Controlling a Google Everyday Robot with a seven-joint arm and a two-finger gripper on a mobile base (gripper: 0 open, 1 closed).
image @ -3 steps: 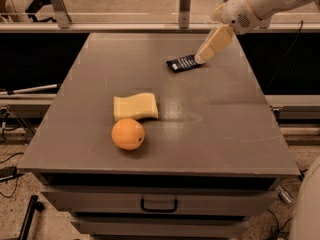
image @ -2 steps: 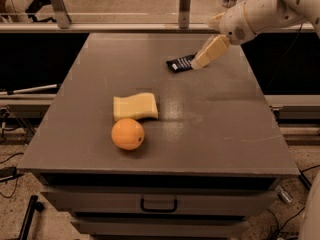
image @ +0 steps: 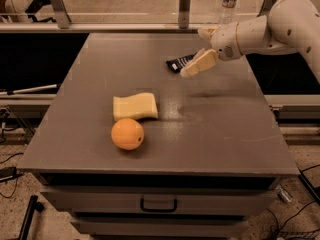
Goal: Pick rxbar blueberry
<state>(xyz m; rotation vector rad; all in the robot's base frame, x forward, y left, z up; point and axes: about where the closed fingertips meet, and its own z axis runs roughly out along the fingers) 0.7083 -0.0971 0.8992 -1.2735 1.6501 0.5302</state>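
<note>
While the camera view is the only one on offer, it covers the whole scene: a grey table [image: 225, 124] with a drawer handle [image: 158, 204] in its front, and three things on top. The rxbar blueberry [image: 176, 64] lies flat toward the far right part of the tabletop, its dark wrapper partly covered at one end. The gripper [image: 197, 65] reaches in from the right on a white arm [image: 280, 26] and hangs at that covered end, over the bar and not touching it. The jaws stand apart.

Well apart from the bar, nearer the front left, a yellow wavy sponge [image: 135, 106] lies flat, and a round orange [image: 127, 134] sits just in front of it, close enough that they may touch. Neither is near the gripper.

As for progress, I judge the approach to be nearly finished and the grasp not yet shown: the bar rests on the table, so closing on it and lifting it clear remain.

On writing, the wrapper carries pale print, but none of it can be read. A clear plastic bottle [image: 229, 1] stands beyond the rail at the back; its label is not legible either.
</note>
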